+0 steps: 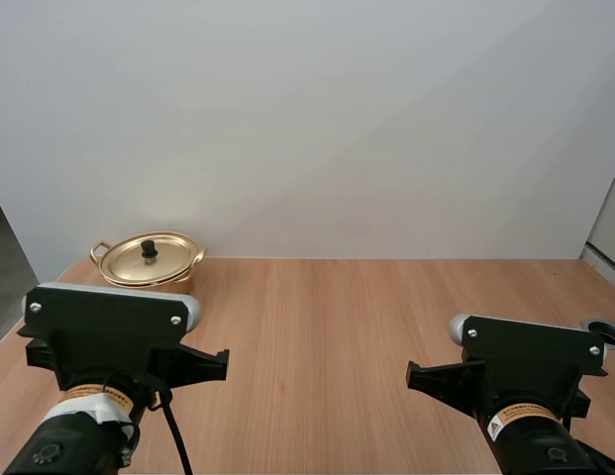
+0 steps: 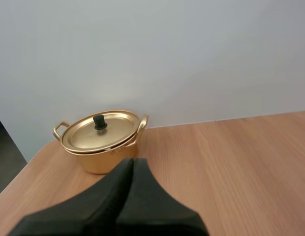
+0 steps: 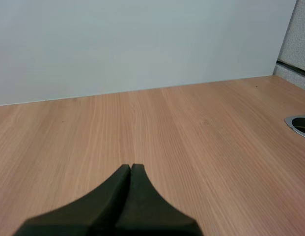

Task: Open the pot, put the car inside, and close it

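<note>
A gold pot [image 1: 149, 262] stands at the far left of the wooden table [image 1: 337, 327], near the back wall. Its gold lid [image 2: 99, 131] lies on it, with a black knob [image 2: 99, 121] in the middle, and a handle sticks out at each side. My left gripper [image 2: 132, 161] is shut, its black fingers together as one wedge, a short way in front of the pot and apart from it. My right gripper [image 3: 130, 167] is also shut on nothing, over bare table to the right. Both arms sit at the near edge in the high view.
A round metal-rimmed hole [image 3: 300, 125] is set in the table at the far right, also seen in the high view [image 1: 606, 330]. A plain pale wall closes the back of the table. Wide bare wood lies between the pot and the hole.
</note>
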